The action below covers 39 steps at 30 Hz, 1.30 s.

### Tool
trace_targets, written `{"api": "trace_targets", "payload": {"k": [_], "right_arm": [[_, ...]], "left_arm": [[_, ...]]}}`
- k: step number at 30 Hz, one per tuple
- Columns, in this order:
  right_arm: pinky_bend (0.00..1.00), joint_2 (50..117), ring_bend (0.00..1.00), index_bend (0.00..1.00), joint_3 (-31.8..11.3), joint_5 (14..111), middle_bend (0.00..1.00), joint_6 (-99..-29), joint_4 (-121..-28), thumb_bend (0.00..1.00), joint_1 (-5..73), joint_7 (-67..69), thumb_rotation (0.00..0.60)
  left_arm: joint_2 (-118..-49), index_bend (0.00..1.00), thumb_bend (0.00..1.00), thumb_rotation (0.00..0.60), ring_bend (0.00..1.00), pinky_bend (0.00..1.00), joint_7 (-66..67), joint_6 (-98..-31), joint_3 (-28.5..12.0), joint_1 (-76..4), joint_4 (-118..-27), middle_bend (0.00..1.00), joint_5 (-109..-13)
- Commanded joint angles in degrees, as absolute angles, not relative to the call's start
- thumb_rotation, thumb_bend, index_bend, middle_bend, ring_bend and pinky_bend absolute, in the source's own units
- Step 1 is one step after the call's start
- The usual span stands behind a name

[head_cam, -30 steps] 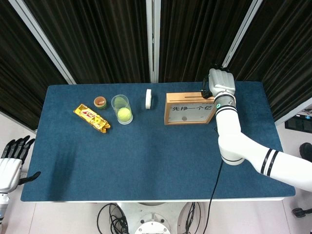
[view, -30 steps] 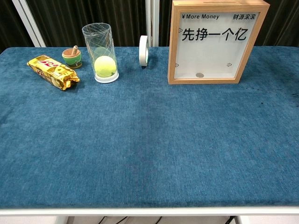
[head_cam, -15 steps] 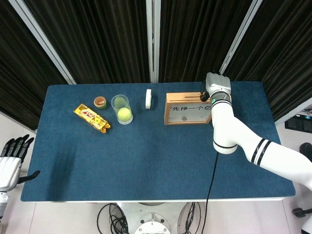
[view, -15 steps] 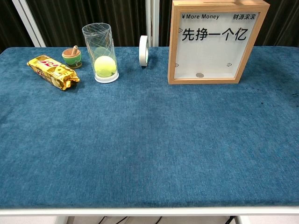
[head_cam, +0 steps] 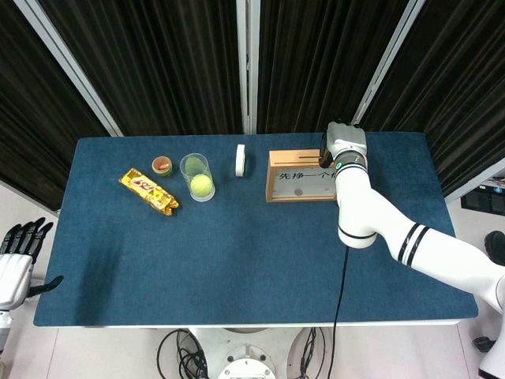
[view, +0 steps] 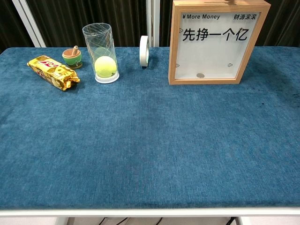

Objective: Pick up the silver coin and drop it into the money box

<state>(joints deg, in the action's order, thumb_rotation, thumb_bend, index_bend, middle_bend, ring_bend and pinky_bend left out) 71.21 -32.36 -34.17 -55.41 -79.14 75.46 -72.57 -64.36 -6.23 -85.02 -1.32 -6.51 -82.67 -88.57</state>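
The wooden money box stands upright at the back right of the blue table, its white front printed "More Money". A silver coin lies inside it at the bottom, also a small dot in the head view. My right hand hovers over the right end of the box's top edge, back of the hand up and fingers curled downward; what they hold is hidden. My left hand hangs off the table's left edge with fingers apart, holding nothing.
Along the back stand a white tape roll on edge, a clear cup with a tennis ball, a small green-and-orange pot and a gold snack packet. My right arm crosses the table's right side.
My right hand has moved down a little, staying near the box's right end. The left hand and the coin inside the box stay put.
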Motion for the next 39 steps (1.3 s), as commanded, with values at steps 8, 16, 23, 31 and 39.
{"api": "trace_targets", "payload": {"k": [8, 16, 23, 31, 39], "right_arm": [[0.0, 72.15, 0.0, 0.74, -33.27, -33.15, 0.03, -55.38, -78.28, 0.37, 75.14, -72.38, 0.6], [0.0, 72.47, 0.0, 0.74, -33.73, -33.3, 0.03, -55.33, -78.06, 0.37, 74.92, -73.01, 0.6], [0.0, 72.85, 0.0, 0.74, -34.21, -33.07, 0.02, -55.1, -77.79, 0.37, 74.84, -73.18, 0.6], [0.0, 73.0, 0.0, 0.71, -34.53, -33.23, 0.02, -54.87, -77.51, 0.37, 74.66, -73.68, 0.6], [0.0, 73.11, 0.0, 0.57, -34.79, -33.61, 0.01, -54.47, -77.35, 0.37, 74.39, -74.14, 0.6]], "left_arm": [[-64.49, 0.05, 0.12, 0.6, 0.0, 0.0, -6.53, -84.95, -1.28, -6.47, -82.27, 0.0, -88.44], [-64.48, 0.05, 0.12, 0.6, 0.0, 0.0, -6.39, -85.03, -1.34, -6.51, -82.28, 0.0, -88.45], [-64.54, 0.05, 0.12, 0.6, 0.0, 0.0, -6.13, -84.82, -1.28, -6.49, -82.3, 0.0, -88.27], [-64.45, 0.05, 0.12, 0.6, 0.0, 0.0, -5.98, -84.74, -1.35, -6.61, -82.4, 0.0, -88.25], [-64.44, 0.05, 0.12, 0.6, 0.0, 0.0, -5.83, -84.67, -1.36, -6.6, -82.49, 0.0, -88.13]]}}
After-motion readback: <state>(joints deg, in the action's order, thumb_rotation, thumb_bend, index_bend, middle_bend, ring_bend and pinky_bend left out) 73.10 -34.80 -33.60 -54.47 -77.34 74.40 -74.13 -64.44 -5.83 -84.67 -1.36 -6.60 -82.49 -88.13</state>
